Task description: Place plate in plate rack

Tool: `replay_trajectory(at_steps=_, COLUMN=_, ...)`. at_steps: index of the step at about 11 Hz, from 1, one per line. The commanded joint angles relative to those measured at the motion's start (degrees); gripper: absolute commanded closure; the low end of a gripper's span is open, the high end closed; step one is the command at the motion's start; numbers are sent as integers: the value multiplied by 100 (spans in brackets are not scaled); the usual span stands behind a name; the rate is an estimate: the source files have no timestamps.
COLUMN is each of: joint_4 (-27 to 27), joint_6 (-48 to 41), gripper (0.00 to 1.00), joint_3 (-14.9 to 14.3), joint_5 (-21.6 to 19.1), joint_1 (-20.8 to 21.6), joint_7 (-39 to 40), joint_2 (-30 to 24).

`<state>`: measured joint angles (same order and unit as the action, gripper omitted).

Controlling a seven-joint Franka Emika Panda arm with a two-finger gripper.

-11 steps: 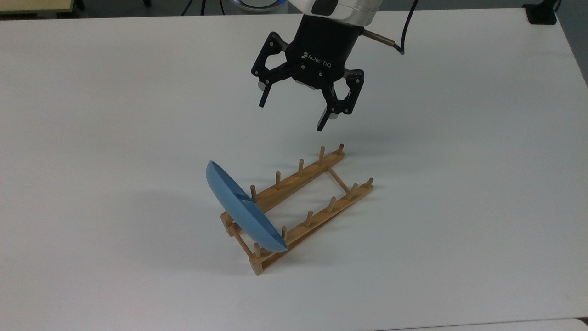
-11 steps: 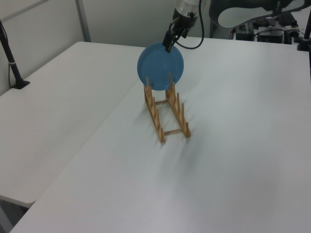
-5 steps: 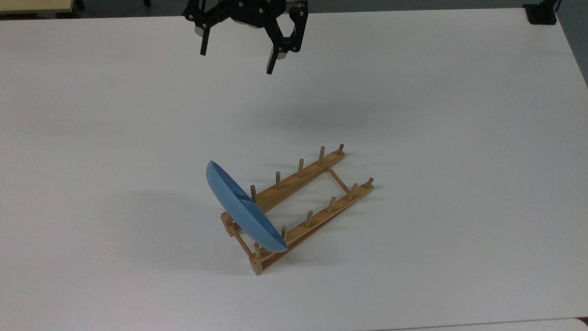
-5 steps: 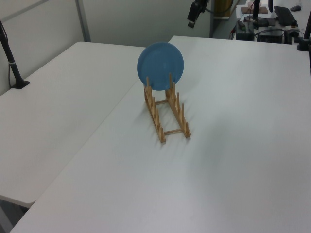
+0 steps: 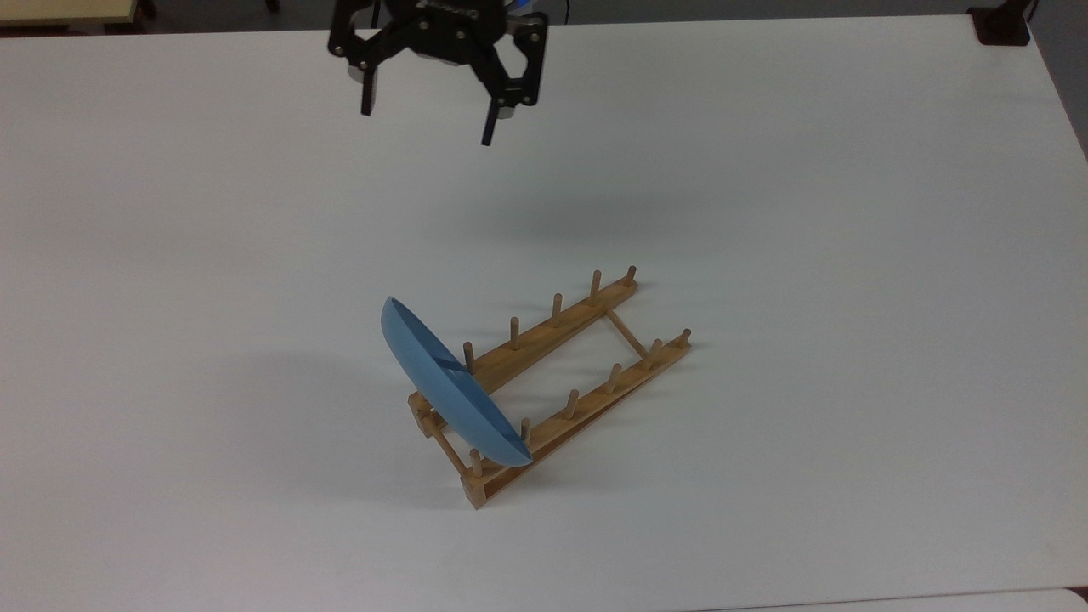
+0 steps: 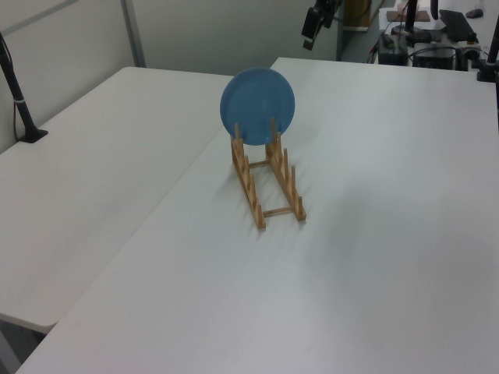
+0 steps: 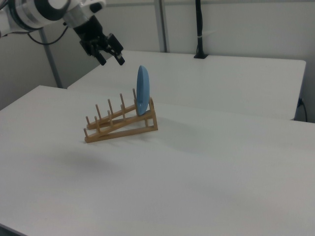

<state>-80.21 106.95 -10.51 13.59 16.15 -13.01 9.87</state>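
You've got the gripper hanging up near the top view's upper edge, fingers spread wide and holding nothing, well clear of the work. The plate stands on its edge in the plate rack, slotted between the pegs at the rack's near end, the top view's lower left end. So the thing that matters lies down and slightly to the top view's right of your hand, well apart from it. The rack's long axis runs diagonally, from the top view's lower left up to its right, and the plate sits square across that line. In the right view the plate is close to upright at the raised end of the sloping rack, and the gripper floats above and to the right view's left. To my eye the placing looks done; any coming move is just away, no reach needed toward the white table.
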Motion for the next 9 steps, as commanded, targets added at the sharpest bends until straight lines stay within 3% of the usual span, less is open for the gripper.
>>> replay_trajectory(at_steps=1, joint_4=-126, joint_6=-252, gripper=0, joint_3=110, joint_5=-1371, joint_1=-637, joint_7=946, joint_2=-135)
replay_trajectory(at_steps=3, joint_4=-231, joint_6=-813, gripper=0, joint_3=102, joint_5=-2024, joint_1=-893, joint_7=1500, joint_2=-196)
replay_trajectory(at_steps=6, joint_4=-740, joint_6=-1027, gripper=0, joint_3=67, joint_5=-1992, joint_1=-868, joint_7=1617, joint_2=-266)
replay_trajectory(at_steps=9, joint_4=-768, joint_6=-1106, gripper=0, joint_3=-170, joint_5=-1948, joint_1=-798, joint_7=1565, joint_2=-240)
